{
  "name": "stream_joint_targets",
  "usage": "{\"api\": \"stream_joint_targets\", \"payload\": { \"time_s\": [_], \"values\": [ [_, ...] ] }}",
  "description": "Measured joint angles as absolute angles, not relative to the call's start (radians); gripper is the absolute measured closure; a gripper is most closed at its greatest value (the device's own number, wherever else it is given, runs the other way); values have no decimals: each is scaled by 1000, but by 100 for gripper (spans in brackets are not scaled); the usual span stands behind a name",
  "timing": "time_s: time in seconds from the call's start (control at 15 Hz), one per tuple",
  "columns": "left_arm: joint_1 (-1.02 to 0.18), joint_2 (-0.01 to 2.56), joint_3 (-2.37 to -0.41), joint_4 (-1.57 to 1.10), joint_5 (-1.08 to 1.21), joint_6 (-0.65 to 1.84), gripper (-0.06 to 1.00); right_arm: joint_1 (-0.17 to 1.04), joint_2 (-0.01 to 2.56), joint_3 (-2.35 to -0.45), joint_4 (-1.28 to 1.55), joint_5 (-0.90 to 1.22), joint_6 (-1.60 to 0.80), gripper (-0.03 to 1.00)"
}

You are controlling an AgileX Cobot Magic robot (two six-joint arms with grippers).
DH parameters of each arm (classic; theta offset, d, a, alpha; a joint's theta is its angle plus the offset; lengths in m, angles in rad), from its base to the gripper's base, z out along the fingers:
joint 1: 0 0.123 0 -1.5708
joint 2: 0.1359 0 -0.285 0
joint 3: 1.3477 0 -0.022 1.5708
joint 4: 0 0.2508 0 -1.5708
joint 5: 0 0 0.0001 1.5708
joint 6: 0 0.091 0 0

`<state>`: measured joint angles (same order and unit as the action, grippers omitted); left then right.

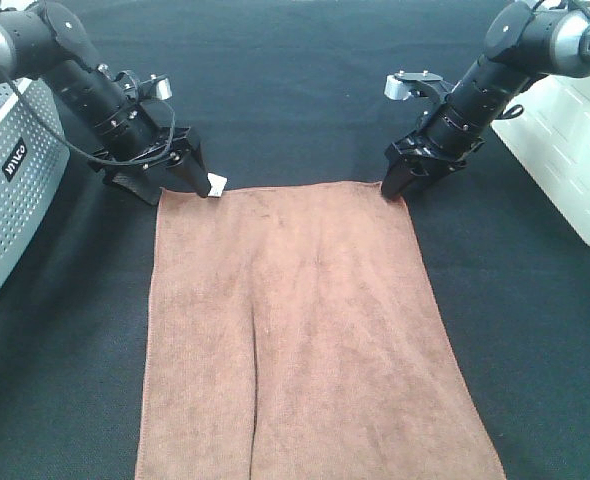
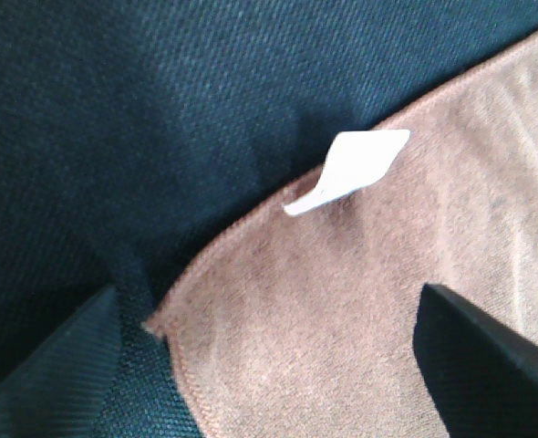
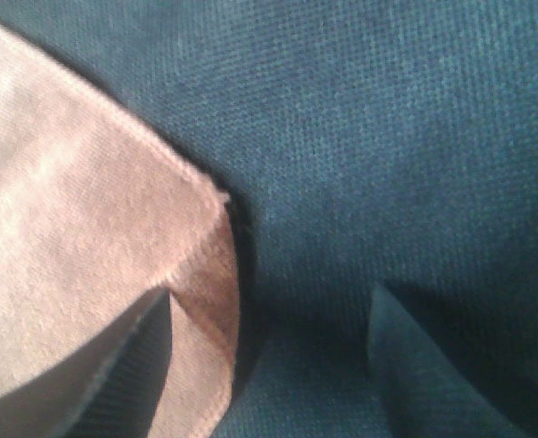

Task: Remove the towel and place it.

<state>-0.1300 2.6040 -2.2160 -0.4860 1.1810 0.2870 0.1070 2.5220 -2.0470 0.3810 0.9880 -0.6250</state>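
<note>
Black cloth-covered table [image 1: 305, 90] here, and spread flat across it from centre down to six o'clock is the brown towel [image 1: 305, 340], white tag [image 1: 216, 184] at its eleven o'clock corner. Grey perforated basket [image 1: 15, 190] sits at nine o'clock, white bin [image 1: 565, 150] at three o'clock, both apart from the towel.

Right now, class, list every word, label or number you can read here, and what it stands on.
"MIYCO", roughly, small and turned sideways: black plate on the grey basket.
"P", rest cut off at the picture's edge: right arm.
White tag on the towel: no print shows.
</note>
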Motion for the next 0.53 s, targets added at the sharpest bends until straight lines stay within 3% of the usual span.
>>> {"api": "stream_joint_targets", "payload": {
  "time_s": [0.53],
  "values": [
    [-130,2607,-2216,-496,1182,286,14,107,2503,-2047,425,982,-648,35]
  ]
}}
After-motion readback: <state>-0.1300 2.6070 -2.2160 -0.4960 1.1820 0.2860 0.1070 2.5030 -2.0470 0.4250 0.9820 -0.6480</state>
